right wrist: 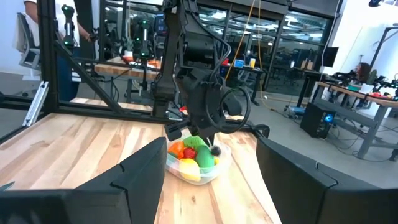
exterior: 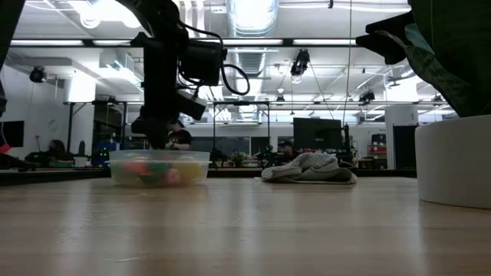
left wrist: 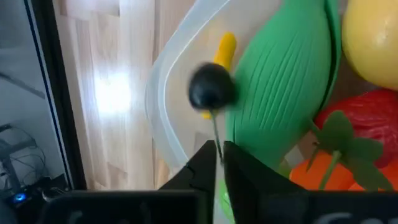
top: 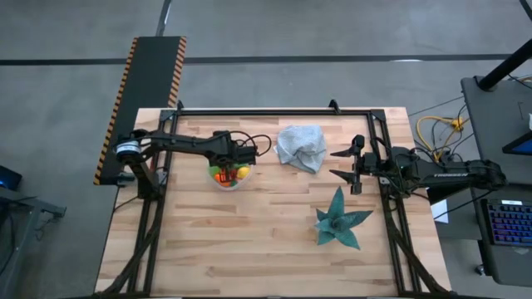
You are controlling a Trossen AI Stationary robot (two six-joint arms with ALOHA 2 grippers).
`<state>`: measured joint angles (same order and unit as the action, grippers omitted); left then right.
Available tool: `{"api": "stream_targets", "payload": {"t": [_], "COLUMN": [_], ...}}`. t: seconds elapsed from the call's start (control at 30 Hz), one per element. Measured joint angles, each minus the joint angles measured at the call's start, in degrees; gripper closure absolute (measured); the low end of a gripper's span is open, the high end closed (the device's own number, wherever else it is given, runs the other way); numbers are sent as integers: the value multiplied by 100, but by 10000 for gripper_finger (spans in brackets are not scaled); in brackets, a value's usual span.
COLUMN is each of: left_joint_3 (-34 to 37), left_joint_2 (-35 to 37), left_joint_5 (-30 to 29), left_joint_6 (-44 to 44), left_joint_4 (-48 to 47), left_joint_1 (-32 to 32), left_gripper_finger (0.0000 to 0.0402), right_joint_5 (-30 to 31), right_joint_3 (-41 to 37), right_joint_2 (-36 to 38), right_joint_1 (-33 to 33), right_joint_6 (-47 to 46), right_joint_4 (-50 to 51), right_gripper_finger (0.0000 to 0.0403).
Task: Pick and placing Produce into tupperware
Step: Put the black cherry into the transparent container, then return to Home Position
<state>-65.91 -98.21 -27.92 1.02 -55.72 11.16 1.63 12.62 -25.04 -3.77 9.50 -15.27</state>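
Produce is nearly all gathered in the small clear rounded-square plastic tupperware (top: 230,176), which sits on the pale wooden worktop (top: 249,241) toward its left half. Inside it lie a ribbed green pod-like vegetable (left wrist: 283,87), a yellow round fruit (left wrist: 372,38), a red piece with green leaves (left wrist: 360,121) and an orange piece (left wrist: 323,174).

Directly above the container hangs the left gripper (left wrist: 219,163), its fingers closed tight on the thin stem of a small dark round fruit (left wrist: 211,89). That fruit dangles over the container's inner edge, beside the green pod; holding it by the stem probably keeps the fingers clear of the crowded pieces while it is lowered in.

Off to the right, the right gripper (top: 348,164) waits spread wide and empty, between the crumpled grey-blue cloth (top: 301,146) and the teal spiky star-shaped leafy piece (top: 339,220), well apart from the container.
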Motion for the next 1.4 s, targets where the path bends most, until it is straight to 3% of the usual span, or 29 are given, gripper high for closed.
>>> {"api": "stream_targets", "payload": {"t": [0.3, 0.4, 0.53, 0.73, 0.83, 0.93, 1.0, 1.27, 1.4], "left_joint_3": [0, -27, -210, -718, -720, -478, -257, 1067, 1737], "left_joint_2": [0, 0, 57, 508, 999, 1540, 1834, 2540, 2749], "left_joint_5": [68, 37, 22, 278, 1348, 2774, 3319, 4117, 4379], "left_joint_6": [90, -70, -153, 265, 736, 1003, 1037, 1216, 1445], "left_joint_4": [18, 15, 12, 216, 1249, 2923, 3962, 7209, 8072], "left_joint_1": [7, 9, 0, -86, -91, -94, -100, -108, -109], "left_gripper_finger": [254, 225, 236, 300, 328, 350, 362, 393, 401], "right_joint_5": [0, 0, 0, 0, 4, 4, 2, 2, 2], "right_joint_3": [0, 0, 0, 0, 0, 0, 0, 0, 0], "right_joint_2": [0, -2, -2, -1, 0, 0, -2, -1, 0], "right_joint_1": [0, 0, 0, 0, -2, 0, -2, -2, -2], "right_joint_6": [2, 6, 7, 13, 13, 7, 9, -44, -46], "right_joint_4": [-2, -1, -2, -1, -2, -4, -2, -24, -20], "right_gripper_finger": [161, 161, 161, 161, 161, 161, 161, 161, 161]}}
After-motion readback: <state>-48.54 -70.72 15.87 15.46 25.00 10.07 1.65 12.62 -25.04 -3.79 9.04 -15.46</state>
